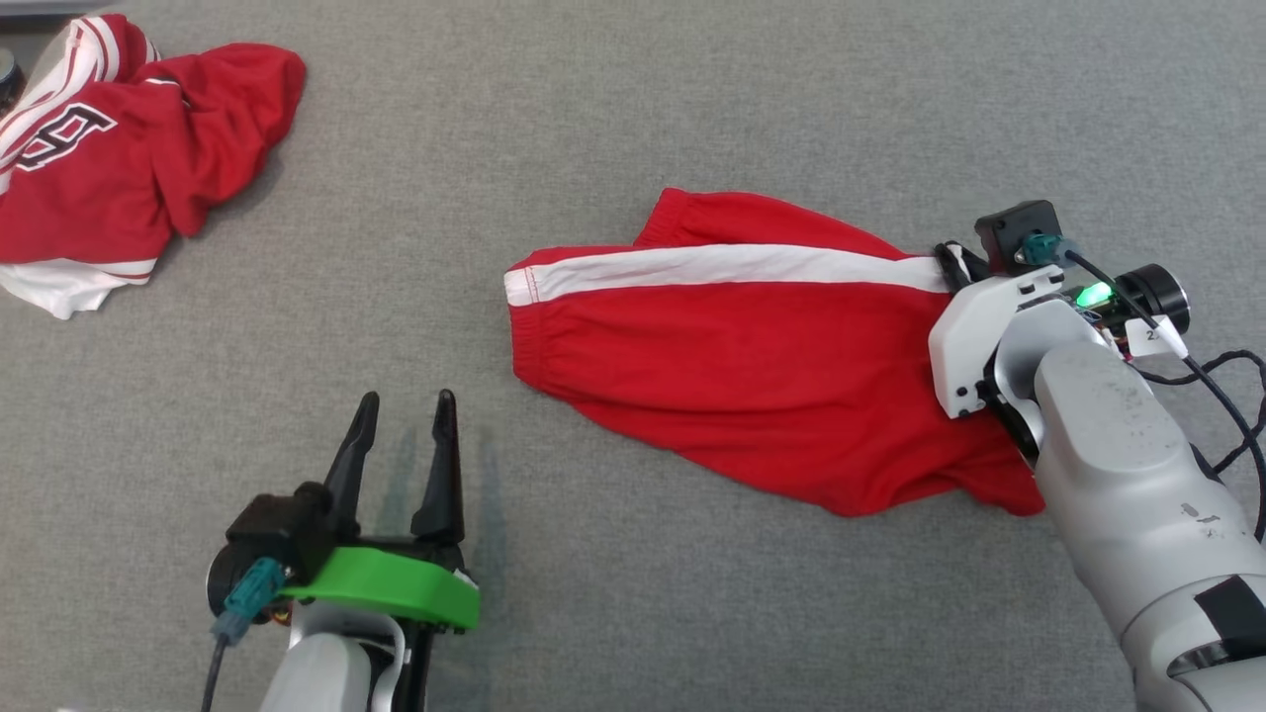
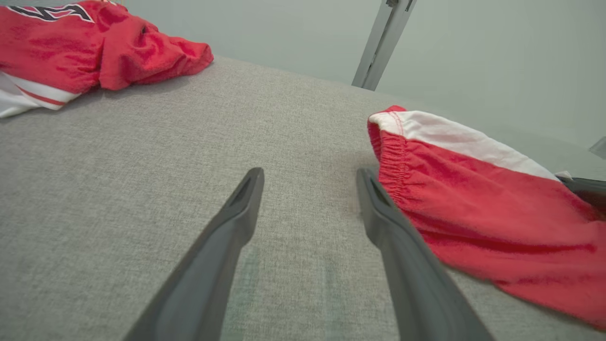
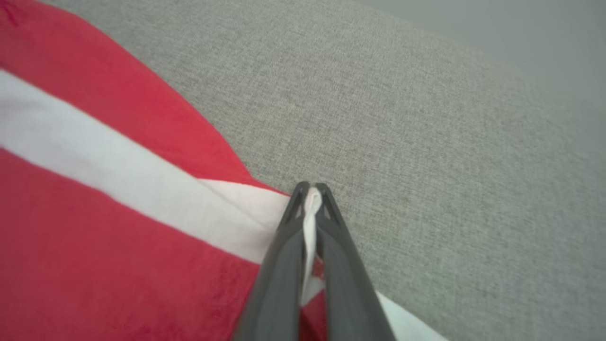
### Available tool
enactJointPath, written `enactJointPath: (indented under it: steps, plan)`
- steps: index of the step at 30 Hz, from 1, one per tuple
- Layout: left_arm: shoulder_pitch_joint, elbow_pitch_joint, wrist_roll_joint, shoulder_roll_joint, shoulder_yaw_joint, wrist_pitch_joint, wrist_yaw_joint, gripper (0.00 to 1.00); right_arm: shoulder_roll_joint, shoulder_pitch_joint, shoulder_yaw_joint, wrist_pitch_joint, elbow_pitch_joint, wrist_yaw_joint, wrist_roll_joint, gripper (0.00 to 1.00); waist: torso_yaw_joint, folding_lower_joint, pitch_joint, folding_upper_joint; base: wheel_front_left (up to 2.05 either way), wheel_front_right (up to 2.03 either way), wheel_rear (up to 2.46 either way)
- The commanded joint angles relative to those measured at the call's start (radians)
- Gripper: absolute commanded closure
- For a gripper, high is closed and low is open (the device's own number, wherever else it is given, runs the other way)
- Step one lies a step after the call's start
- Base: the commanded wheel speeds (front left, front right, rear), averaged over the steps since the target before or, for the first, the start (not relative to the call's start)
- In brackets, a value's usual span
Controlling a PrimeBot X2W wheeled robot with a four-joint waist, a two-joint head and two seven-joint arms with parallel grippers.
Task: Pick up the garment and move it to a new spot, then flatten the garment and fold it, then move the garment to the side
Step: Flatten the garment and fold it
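- The garment (image 1: pixel 732 376), a pair of red shorts, lies right of centre in the head view. It is spread fairly flat on the grey surface (image 1: pixel 593 119).
- Its gathered waistband (image 1: pixel 524 326) points toward the middle of the frame. The opposite end runs under the right arm (image 1: pixel 1118 475) at the frame's right edge.
- A white stripe (image 1: pixel 732 265) runs along the garment's upper side, from the waistband on the left to the dark fingers at the right.
- The right gripper (image 3: pixel 310 189) has its two fingers pressed together on a pinch of the white stripe. The white cloth shows squeezed between the tips in the right wrist view. The grip sits at the garment's edge, where red and white cloth meet bare grey surface.
- The left gripper (image 1: pixel 406 410) is at the lower left of the head view. Its fingers are spread wide with nothing between them, and it is over bare surface, apart from the waistband.
- In the left wrist view the waistband and stripe show just beyond the finger on the frame's right.
- A red jersey (image 1: pixel 129 168) with white trim and a black-and-white figure lies crumpled in the upper left corner of the head view, well apart from the garment.
- A grey metal post (image 2: pixel 383 42) stands beyond the surface's far edge, at the top of the left wrist view.
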Motion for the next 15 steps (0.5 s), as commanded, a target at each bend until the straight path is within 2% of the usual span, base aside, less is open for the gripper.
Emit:
enactJointPath:
  steps: [1,8,11,15]
  plan:
    - [-0.031,0.009,0.017,0.003,-0.017,-0.001,0.000,0.00,-0.004,0.020,0.006,-0.014,-0.005,-0.001,0.011,1.00,-0.013,0.0000,-0.013,0.0000,0.00,0.00,0.00]
    - [-0.171,0.123,-0.026,0.065,-0.118,0.005,0.000,0.00,0.008,0.052,0.046,-0.071,-0.057,-0.001,0.040,1.00,-0.055,0.0000,-0.030,0.0000,0.00,0.00,0.00]
    - [-0.242,0.186,-0.072,0.099,-0.157,0.051,0.000,0.00,0.015,0.059,0.067,-0.075,-0.083,-0.001,0.054,1.00,-0.076,0.0000,-0.026,0.0000,0.00,0.00,0.00]
    - [-0.316,0.228,-0.189,0.151,-0.231,0.132,0.000,0.00,0.019,0.062,0.096,-0.066,-0.119,-0.001,0.079,1.00,-0.105,0.0000,-0.012,0.0000,0.00,0.00,0.00]
